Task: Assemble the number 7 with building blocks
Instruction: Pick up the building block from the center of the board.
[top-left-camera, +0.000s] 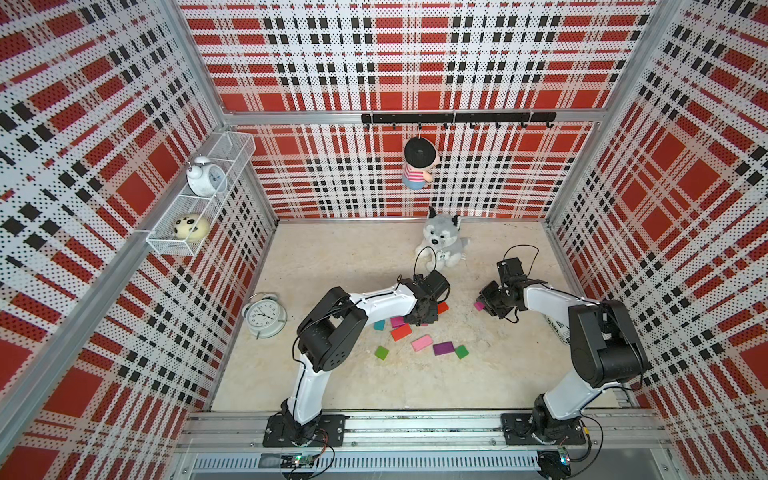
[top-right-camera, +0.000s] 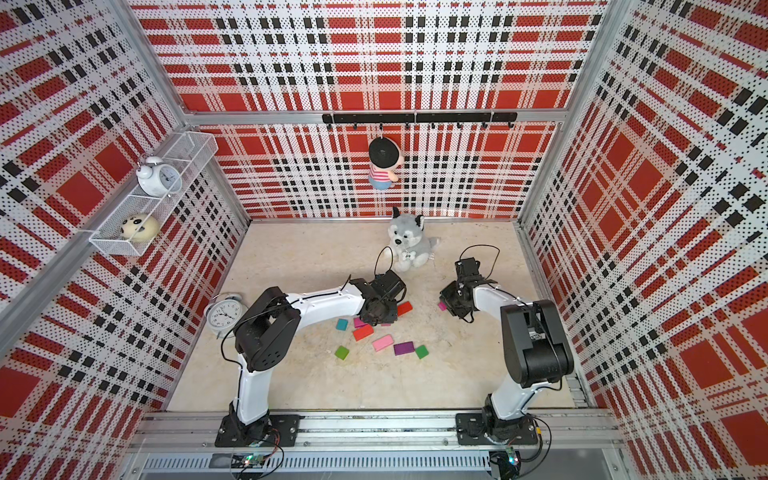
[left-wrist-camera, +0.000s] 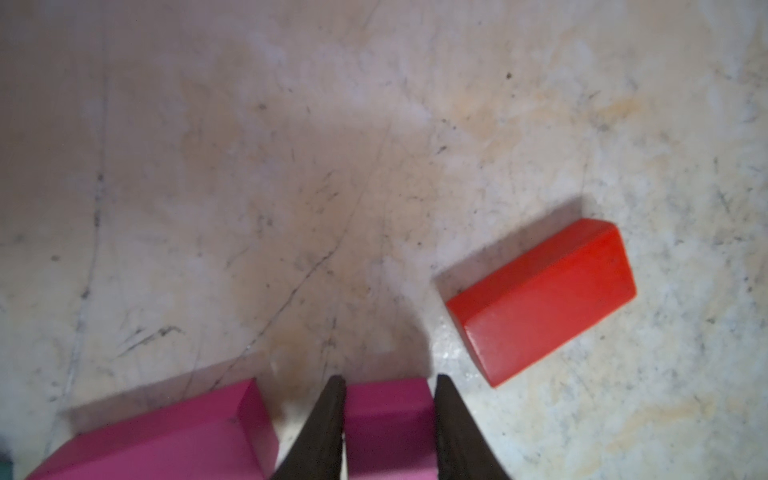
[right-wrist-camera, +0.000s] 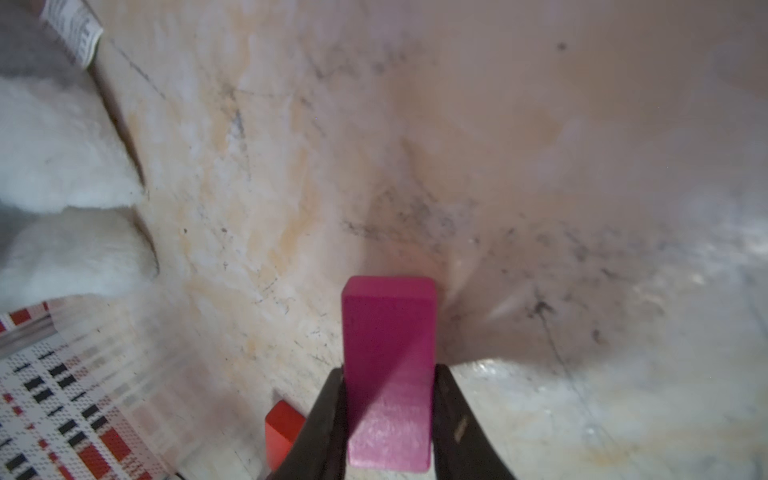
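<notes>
Magenta block (right-wrist-camera: 388, 324) | right end effector (right-wrist-camera: 389, 370) grasps it | left end effector (left-wrist-camera: 390, 380) clamps magenta piece (left-wrist-camera: 388, 424)

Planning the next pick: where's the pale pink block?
In a top view the pale pink block lies mid-table, red block left of it, purple block right.

Both top views look steeply down from high on the robot's side, covering the whole counter (top-left-camera: 332, 374) and the plaid walls (top-left-camera: 395, 62). Each wrist view faces the counter at close range, past the left end effector (left-wrist-camera: 390, 379) or the right end effector (right-wrist-camera: 390, 370); the left wrist view shares a red block (left-wrist-camera: 540, 301) with both top views.
</notes>
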